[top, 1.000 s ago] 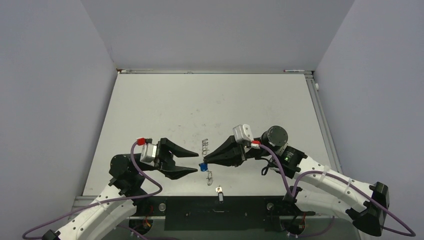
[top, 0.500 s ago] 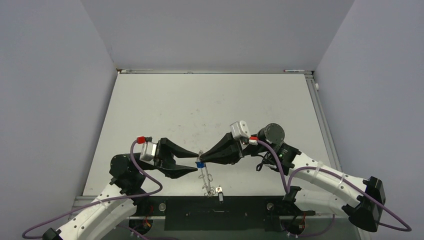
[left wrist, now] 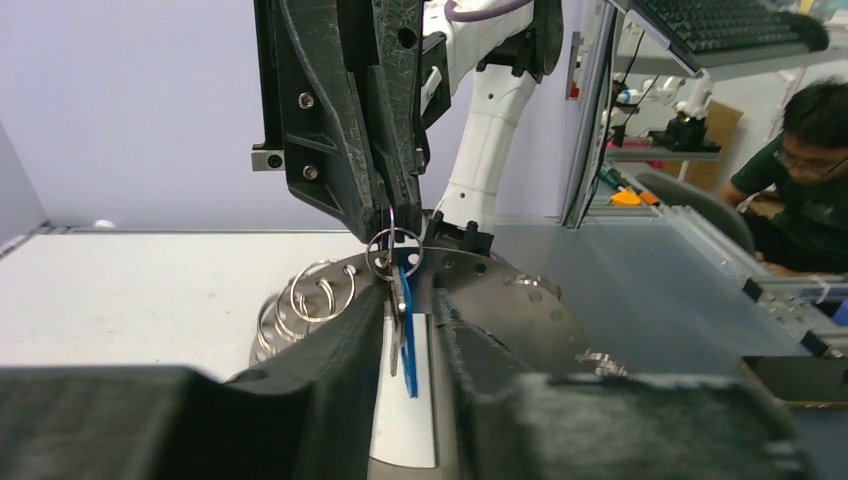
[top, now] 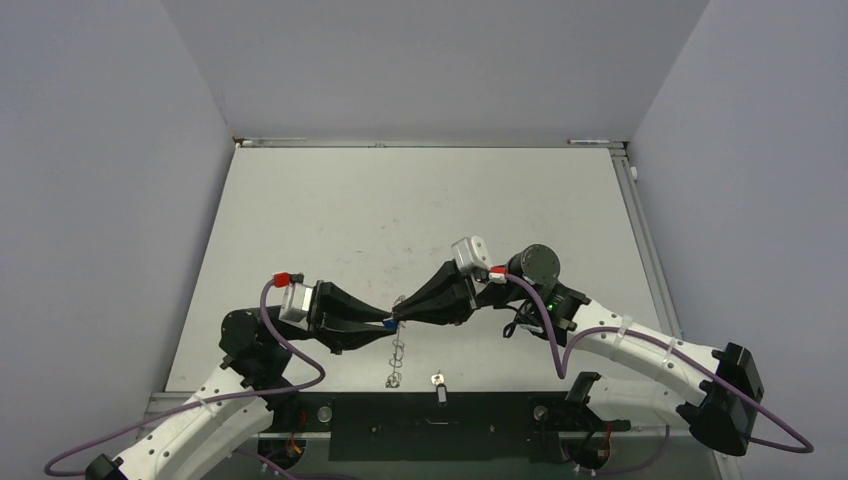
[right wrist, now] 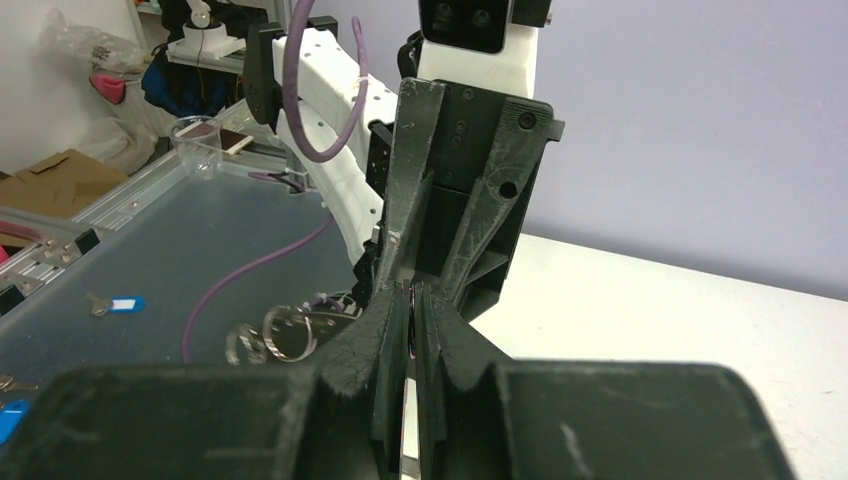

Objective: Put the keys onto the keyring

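The left wrist view best shows the right gripper [left wrist: 392,212] pinching a wire loop [left wrist: 393,244]; left gripper [left wrist: 408,300] slightly apart around the blue key [left wrist: 405,345]; overhead adds the black key [top: 438,381] at the table's [top: 300,220] near edge.

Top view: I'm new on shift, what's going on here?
The right gripper is shut on a small silver wire ring, below which a blue-tagged silver key hangs. The left gripper, jaws open, has its fingers either side of that key. More silver rings dangle below; a black-headed key lies at the near edge of the table.
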Tool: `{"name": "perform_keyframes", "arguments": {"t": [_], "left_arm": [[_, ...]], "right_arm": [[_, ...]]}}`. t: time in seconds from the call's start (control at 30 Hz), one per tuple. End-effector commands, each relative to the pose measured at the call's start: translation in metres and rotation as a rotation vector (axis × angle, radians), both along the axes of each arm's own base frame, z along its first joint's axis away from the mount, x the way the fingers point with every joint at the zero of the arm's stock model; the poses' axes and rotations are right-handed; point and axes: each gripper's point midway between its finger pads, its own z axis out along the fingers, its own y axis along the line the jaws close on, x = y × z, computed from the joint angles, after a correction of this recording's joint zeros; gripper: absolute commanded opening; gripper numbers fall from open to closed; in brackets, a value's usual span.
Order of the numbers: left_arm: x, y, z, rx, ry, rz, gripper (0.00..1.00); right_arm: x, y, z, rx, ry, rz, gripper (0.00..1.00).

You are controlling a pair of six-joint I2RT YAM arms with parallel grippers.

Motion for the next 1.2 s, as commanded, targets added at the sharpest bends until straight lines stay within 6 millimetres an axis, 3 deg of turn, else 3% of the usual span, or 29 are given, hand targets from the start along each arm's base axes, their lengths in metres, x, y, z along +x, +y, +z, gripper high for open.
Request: {"name": "perform_keyframes", "arguments": {"t": [0.0, 0.07, 0.23, 0.73, 1.17], "left_arm": [[0.001, 0.003, 0.011, -0.035, -0.028, 0.02, 0.13], [0.004, 0.003, 0.01, -0.027, -0.042, 0.039, 0.0], [0.021, 0.006, 0.005, 0.027, -0.075, 0.157, 0.0], [0.037, 0.019, 0.009, 0.053, -0.123, 0.287, 0.0], [0.038, 0.016, 0.002, 0.081, -0.118, 0.27, 0.0]], "right_arm": [[-0.003, -0.004, 0.035, 0.121, -0.081, 0.004, 0.05], [-0.003, -0.005, 0.033, 0.119, -0.079, 0.001, 0.05], [-0.002, -0.01, 0.029, 0.102, -0.089, -0.026, 0.05], [0.013, -0.02, 0.001, -0.007, -0.052, -0.155, 0.05], [0.029, -0.029, 0.027, 0.125, -0.038, -0.276, 0.05]]}}
